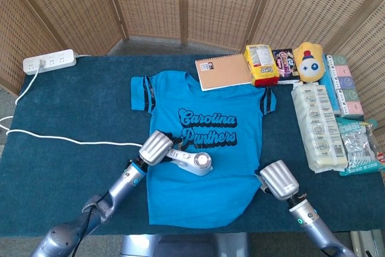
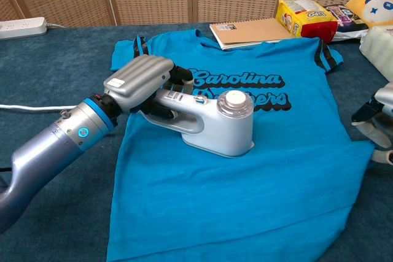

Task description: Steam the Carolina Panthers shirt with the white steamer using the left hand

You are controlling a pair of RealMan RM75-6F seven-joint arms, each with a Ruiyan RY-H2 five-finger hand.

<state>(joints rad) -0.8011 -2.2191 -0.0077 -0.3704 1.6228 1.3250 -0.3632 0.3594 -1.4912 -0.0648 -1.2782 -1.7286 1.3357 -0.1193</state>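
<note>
The blue Carolina Panthers shirt (image 1: 207,118) (image 2: 245,188) lies flat on the dark table. My left hand (image 1: 155,148) (image 2: 138,79) grips the handle of the white steamer (image 1: 194,163) (image 2: 218,123), whose base rests on the shirt just below the lettering. My right hand (image 1: 278,179) (image 2: 376,128) sits at the shirt's lower right edge with its fingers curled; whether they pinch the hem I cannot tell.
The steamer's white cord (image 1: 60,138) runs left toward a power strip (image 1: 49,62). A notebook (image 1: 224,71), a yellow snack bag (image 1: 260,64), a plush toy (image 1: 309,61) and packaged goods (image 1: 319,124) crowd the back right. A wicker screen stands behind the table.
</note>
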